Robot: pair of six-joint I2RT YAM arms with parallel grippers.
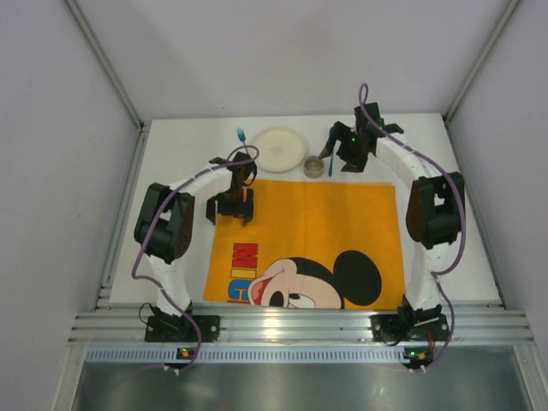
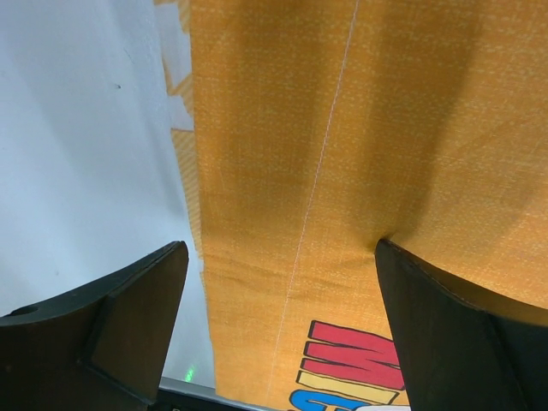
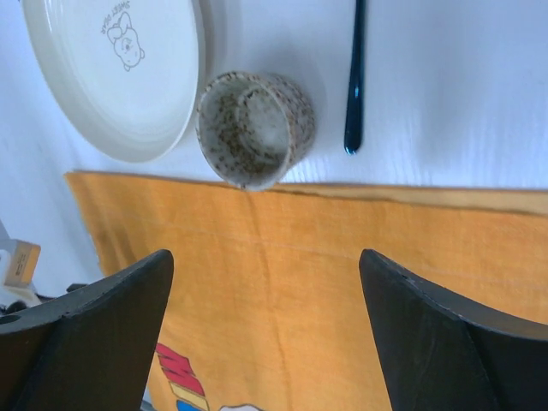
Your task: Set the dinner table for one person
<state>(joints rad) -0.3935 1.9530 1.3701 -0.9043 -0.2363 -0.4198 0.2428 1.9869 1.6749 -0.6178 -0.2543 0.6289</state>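
The mat's (image 1: 325, 214) printed mouse face is cut off by the near rail in the top view, and only the letters "MIC" can be read beside it; in the left wrist view just the tips of red, yellow and blue letters are seen at the bottom edge, too cropped to read. A small cartoon figure is printed on the plate (image 3: 120, 77), with tiny writing above it that cannot be made out. The blue utensil (image 3: 354, 77) is cut off at the top of the right wrist view, so only its handle is shown; in the top view it is partly hidden behind the right gripper (image 1: 351, 158). A second blue item (image 1: 241, 134) is seen left of the plate, too small to identify.

The table (image 1: 171, 154) lies under everything, with the mat spread on its near half; the plate, the speckled cup (image 3: 253, 128) and the utensil are set on bare table beyond the mat's far edge, the cup touching that edge.

The left gripper (image 2: 281, 248) is held above the mat's left edge, jaws wide apart with nothing between them, bare table showing to one side; the right gripper is held above the mat's far edge, jaws likewise spread and empty, the cup just beyond its fingertips.
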